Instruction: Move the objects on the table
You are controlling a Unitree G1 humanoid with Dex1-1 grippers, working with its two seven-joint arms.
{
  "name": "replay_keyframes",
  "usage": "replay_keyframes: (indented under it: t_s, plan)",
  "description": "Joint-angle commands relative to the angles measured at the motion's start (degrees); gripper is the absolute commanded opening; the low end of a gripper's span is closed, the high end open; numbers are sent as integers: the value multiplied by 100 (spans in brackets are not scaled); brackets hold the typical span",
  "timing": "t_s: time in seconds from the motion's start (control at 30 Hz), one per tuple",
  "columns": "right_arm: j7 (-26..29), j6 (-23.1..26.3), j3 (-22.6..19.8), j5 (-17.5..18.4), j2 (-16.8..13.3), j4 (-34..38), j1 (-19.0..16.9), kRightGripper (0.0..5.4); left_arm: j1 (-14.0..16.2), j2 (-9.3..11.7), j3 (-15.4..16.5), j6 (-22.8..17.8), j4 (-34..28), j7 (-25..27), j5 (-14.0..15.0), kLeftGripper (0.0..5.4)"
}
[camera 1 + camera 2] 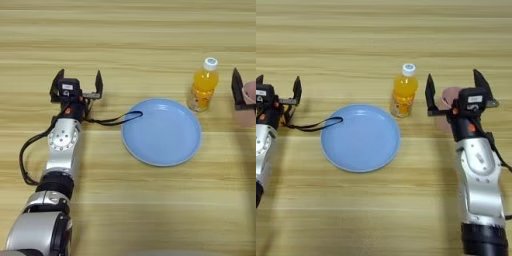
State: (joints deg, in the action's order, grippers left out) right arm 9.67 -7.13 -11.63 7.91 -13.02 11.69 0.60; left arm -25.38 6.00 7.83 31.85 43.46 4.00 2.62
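Right gripper [452, 94], fingers spread, straddles the pink cup [448, 97]; close squarely, clear of the bottle [404, 91]. Left gripper [79, 85] spread, empty.

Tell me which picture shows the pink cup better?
The right eye view. There the pink cup sits between the open fingers of the right hand, partly hidden behind it, just right of the orange-juice bottle. The left eye view shows only a sliver of it at the right edge, beside one black finger.
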Motion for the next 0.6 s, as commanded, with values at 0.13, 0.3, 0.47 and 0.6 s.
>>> replay_keyframes:
  t_s: [0.13,0.3,0.47,0.6]
  plan:
    - [255,869,-313,381,-331,776,-699,537,-102,-49,-69,9,91,-82,-78,540]
    - [452,1126,-457,569,-473,636,-878,537,-135,-94,-115,21,134,-148,-117,540]
    - [583,1121,-560,593,-577,365,-880,537,-167,-143,-186,40,180,-249,-157,540]
    - [745,1056,-522,538,-653,-42,-869,537,-194,-173,-235,54,215,-325,-187,540]
